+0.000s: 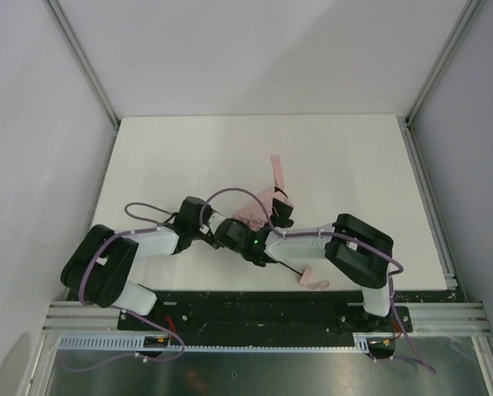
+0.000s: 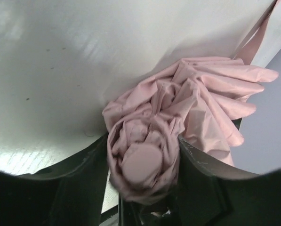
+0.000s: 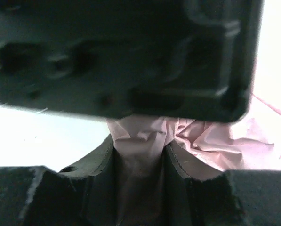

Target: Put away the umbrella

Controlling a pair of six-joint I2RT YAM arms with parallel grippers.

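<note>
A white table [image 1: 188, 165] fills the middle of the top view, with grey walls [image 1: 31, 124] at either side and slanting aluminium posts [image 1: 79, 58] toward the upper corners. Along the lower edge run a black mounting plate [image 1: 263, 305], a slotted white cable duct [image 1: 254, 347] and a grey metal sheet [image 1: 271, 375].

The right gripper [image 3: 140, 157] pinches the umbrella [image 3: 215, 146], pink fabric bunched between its fingers; a blurred dark block [image 3: 121, 56] hangs above.
</note>
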